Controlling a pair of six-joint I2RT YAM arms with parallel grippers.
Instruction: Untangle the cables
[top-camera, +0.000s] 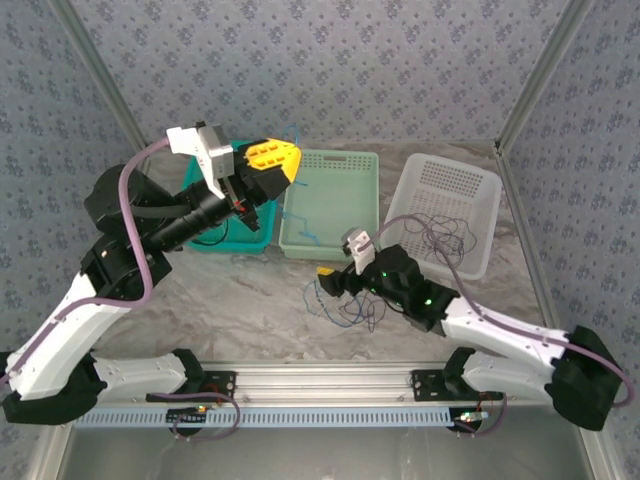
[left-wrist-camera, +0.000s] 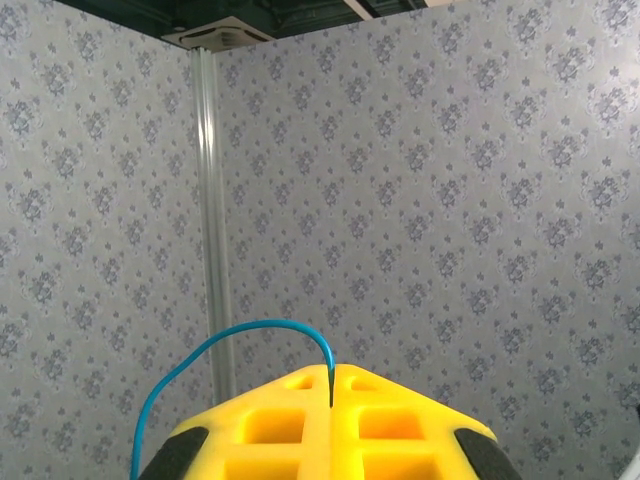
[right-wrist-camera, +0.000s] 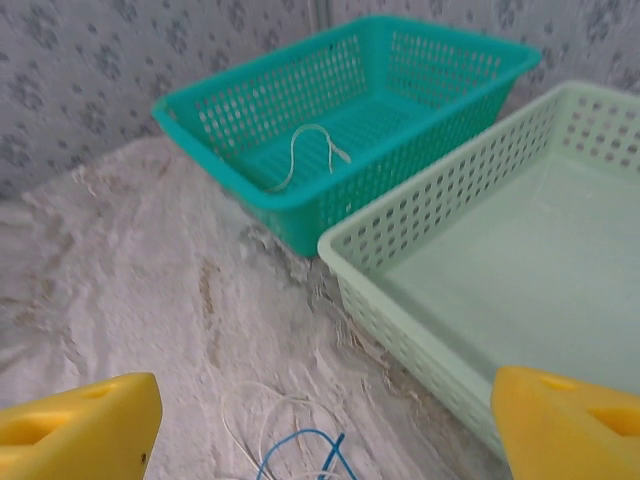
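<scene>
My left gripper (top-camera: 290, 160) is raised above the teal basket (top-camera: 240, 240), its yellow jaws shut on a thin blue cable (top-camera: 295, 215) that hangs down into the pale green basket (top-camera: 330, 200). In the left wrist view the blue cable (left-wrist-camera: 250, 335) arcs out of the closed left gripper (left-wrist-camera: 331, 374). My right gripper (top-camera: 326, 279) is low over the table, open, beside a small tangle of blue, dark and whitish cables (top-camera: 348, 303). In the right wrist view the right gripper (right-wrist-camera: 325, 440) stands wide open over a blue cable (right-wrist-camera: 300, 452) and a whitish cable (right-wrist-camera: 245, 415), holding nothing.
The teal basket (right-wrist-camera: 350, 120) holds a short whitish cable (right-wrist-camera: 310, 150). The pale green basket (right-wrist-camera: 480, 270) sits right beside it. A white basket (top-camera: 455, 205) at the right holds several dark looped cables (top-camera: 448, 236). Patterned walls and metal posts enclose the table.
</scene>
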